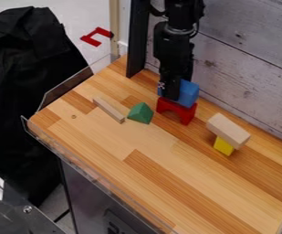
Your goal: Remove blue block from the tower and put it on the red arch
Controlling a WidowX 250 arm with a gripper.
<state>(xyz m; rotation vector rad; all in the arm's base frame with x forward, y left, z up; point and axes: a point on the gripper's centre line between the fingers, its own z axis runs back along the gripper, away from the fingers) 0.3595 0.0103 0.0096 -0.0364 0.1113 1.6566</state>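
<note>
See the blue block (189, 93) sitting atop the red arch (180, 112), near the back of the tabletop, smooth and flat-faced with crisp edges. Cannot read its long axis for sure, with part of it behind the black gripper (172, 91), hanging straight down over it. Cannot tell whether released or clenched on the block, as to the jaws. See the arch upright, smooth and solid red, legs down, curved cutout facing the near side, long axis running from upper left to lower right.

Just left of the arch, find a green wedge (140, 113) with flat, sloping faces. Farther left, see a slim, square-edged wooden stick (109, 110), pointing from upper left to lower right. To the right of the arch, find a pale wooden plank (228, 130), long and boxy, lying across a yellow block (223, 145) on much the same diagonal. Beneath it all, see the tabletop (167, 178) of glossy, grained strips in honey and brown tones, and behind it a wall (240, 68) of knotty, grey-white boards.
</note>
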